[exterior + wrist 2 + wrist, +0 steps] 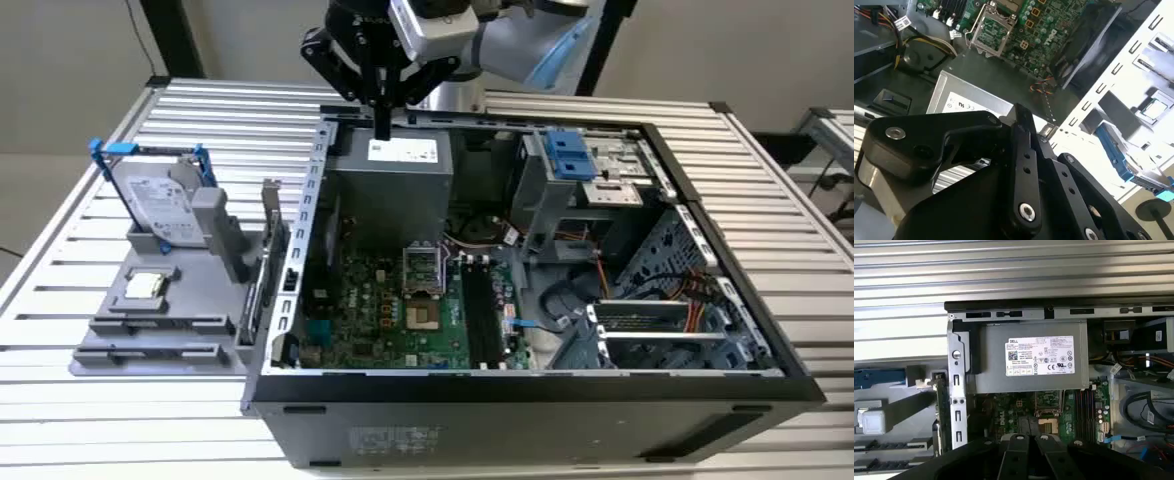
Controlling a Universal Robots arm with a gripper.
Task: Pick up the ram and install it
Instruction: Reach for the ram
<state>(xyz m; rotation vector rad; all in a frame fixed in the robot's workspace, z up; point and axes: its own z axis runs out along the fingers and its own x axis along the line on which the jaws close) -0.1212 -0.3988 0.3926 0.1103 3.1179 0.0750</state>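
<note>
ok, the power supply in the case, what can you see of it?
The power supply is a plain grey metal box with a white printed label on its upward face. It sits flat in the open case's far corner, against the wall on the exterior view's left, beside the motherboard. The gripper hangs above it, not touching.

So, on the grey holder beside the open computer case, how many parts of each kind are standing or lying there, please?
On the grey holder:
hard drive in a blue frame: 1
square silver processor chip: 1
expansion card with a metal bracket: 1
Total: 3
</note>
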